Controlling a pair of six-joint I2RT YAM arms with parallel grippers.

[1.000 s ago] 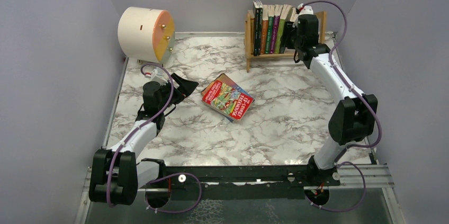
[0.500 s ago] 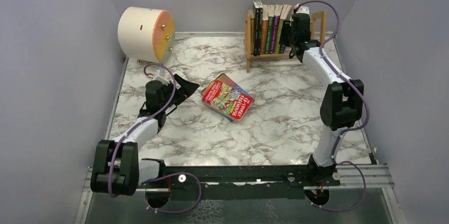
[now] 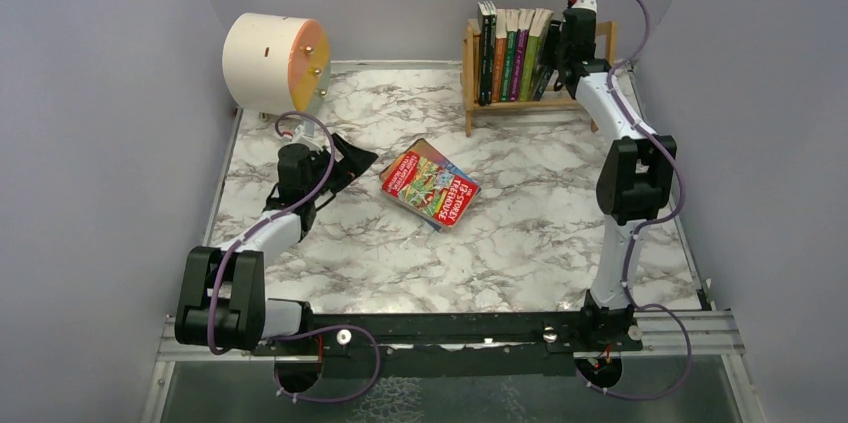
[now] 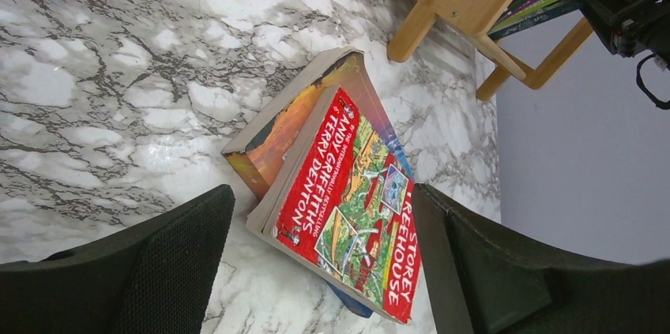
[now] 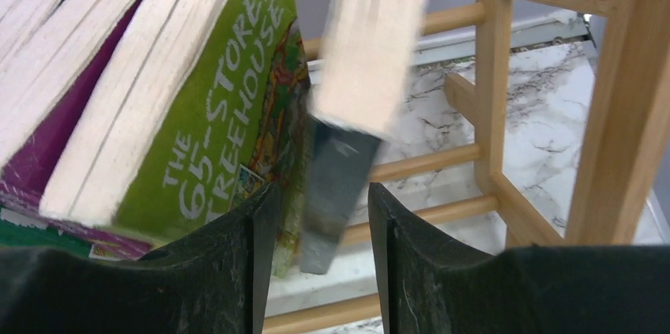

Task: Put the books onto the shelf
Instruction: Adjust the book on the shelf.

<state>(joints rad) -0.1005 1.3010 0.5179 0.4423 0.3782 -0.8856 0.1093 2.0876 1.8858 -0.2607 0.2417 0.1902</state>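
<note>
While in the shelf (image 3: 468,68), leaning books (image 3: 512,63) (one within the right tool (image 5: 320,192))

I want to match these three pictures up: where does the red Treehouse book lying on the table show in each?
Top external: red Treehouse book mid-table, cover up.
Left wrist: lower centre, large in the picture.
Right wrist: not in it.
Shared landmark: the wooden shelf, in all three.
</note>
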